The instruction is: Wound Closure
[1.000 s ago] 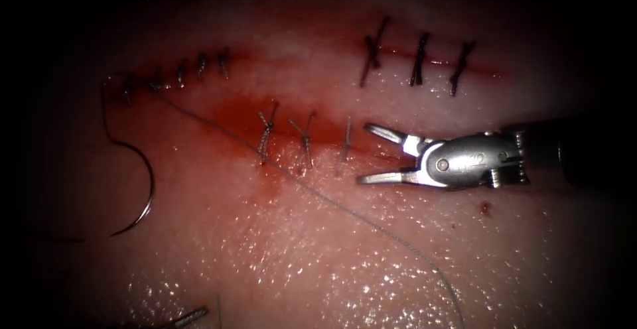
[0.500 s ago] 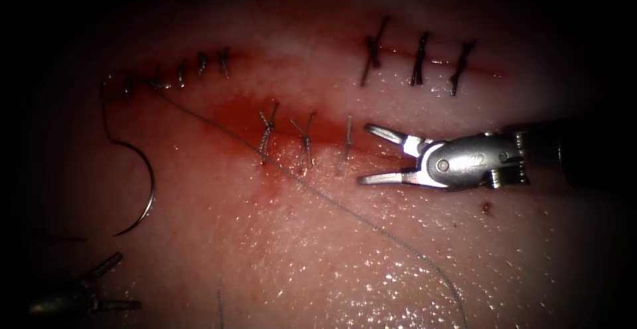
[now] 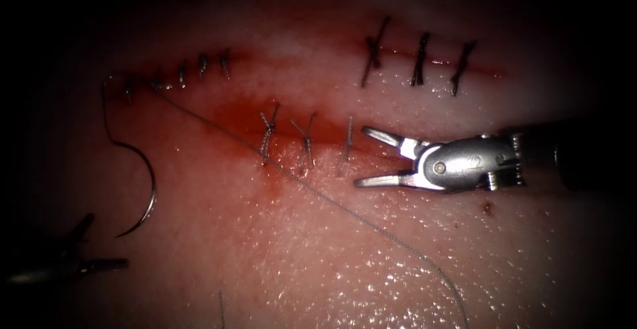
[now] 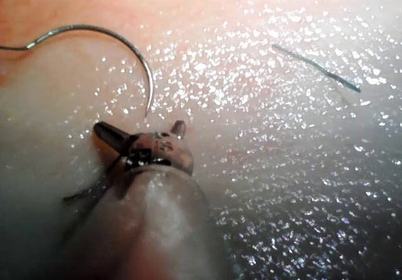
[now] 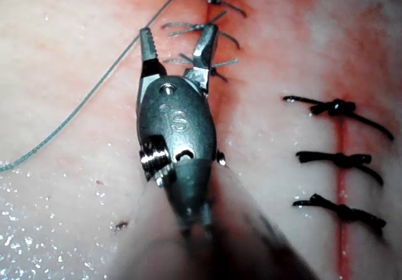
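The curved needle (image 3: pixel 136 183) lies free on the wet, glistening tissue (image 3: pixel 318 263) at the left of the endoscope frame, not in the tissue, left of the stitched cut (image 3: pixel 298 133). Its thread (image 3: pixel 345 209) runs diagonally to the lower right. The left tool (image 3: pixel 99 239), lower left just below the needle, has its jaws open and holds nothing. The right tool (image 3: pixel 361 156), at the cut's right end, is wide open and empty.

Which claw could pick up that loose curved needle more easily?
Probably the left claw: open and empty, right beside the needle lying on the tissue. The right claw sits far off, open by the stitches.
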### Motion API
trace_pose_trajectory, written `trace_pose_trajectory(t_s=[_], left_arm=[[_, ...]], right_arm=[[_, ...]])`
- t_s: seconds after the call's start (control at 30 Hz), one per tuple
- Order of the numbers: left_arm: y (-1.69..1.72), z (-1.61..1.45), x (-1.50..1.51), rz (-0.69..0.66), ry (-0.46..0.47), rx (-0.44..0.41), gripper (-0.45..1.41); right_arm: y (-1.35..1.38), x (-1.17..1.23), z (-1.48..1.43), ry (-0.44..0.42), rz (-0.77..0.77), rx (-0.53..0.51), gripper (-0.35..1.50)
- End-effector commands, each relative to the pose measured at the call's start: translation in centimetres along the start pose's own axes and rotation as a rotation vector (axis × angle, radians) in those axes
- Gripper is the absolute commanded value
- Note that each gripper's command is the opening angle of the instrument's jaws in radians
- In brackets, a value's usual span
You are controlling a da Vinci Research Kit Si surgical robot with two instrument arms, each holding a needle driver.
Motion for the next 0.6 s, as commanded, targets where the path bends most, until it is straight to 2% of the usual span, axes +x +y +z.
trace_pose_trajectory(t_s=[0.03,0.17,0.23,0.37,0.43,0.47,0.5,0.57,0.6], left_arm=[[0.1,0.06,-0.01,-0.017,0.025,-0.01,0.94],[0.16,0.1,0.15,-0.055,0.073,-0.028,0.81],[0.19,0.12,0.18,-0.055,0.079,-0.043,0.83],[0.22,0.17,0.22,-0.06,0.084,-0.06,0.71],[0.21,0.2,0.22,-0.037,0.084,-0.056,0.49],[0.21,0.21,0.21,-0.031,0.085,-0.054,0.24],[0.21,0.22,0.2,-0.018,0.086,-0.052,0.07],[0.22,0.24,0.17,0.037,0.088,-0.046,-0.45],[0.23,0.24,0.15,0.049,0.089,-0.044,-0.45]], right_arm=[[-0.1,-0.05,0.1,-0.006,-0.002,0.007,1.45],[-0.12,-0.06,0.12,-0.008,0.002,0.013,1.45],[-0.12,-0.06,0.12,-0.008,0.002,0.013,1.45],[-0.12,-0.06,0.12,-0.008,0.002,0.014,1.45],[-0.12,-0.06,0.12,-0.008,0.002,0.014,1.45],[-0.12,-0.06,0.12,-0.008,0.002,0.014,1.45],[-0.12,-0.06,0.12,-0.008,0.002,0.014,1.45],[-0.12,-0.06,0.12,-0.008,0.002,0.014,1.45],[-0.12,-0.06,0.12,-0.008,0.002,0.014,1.43]])
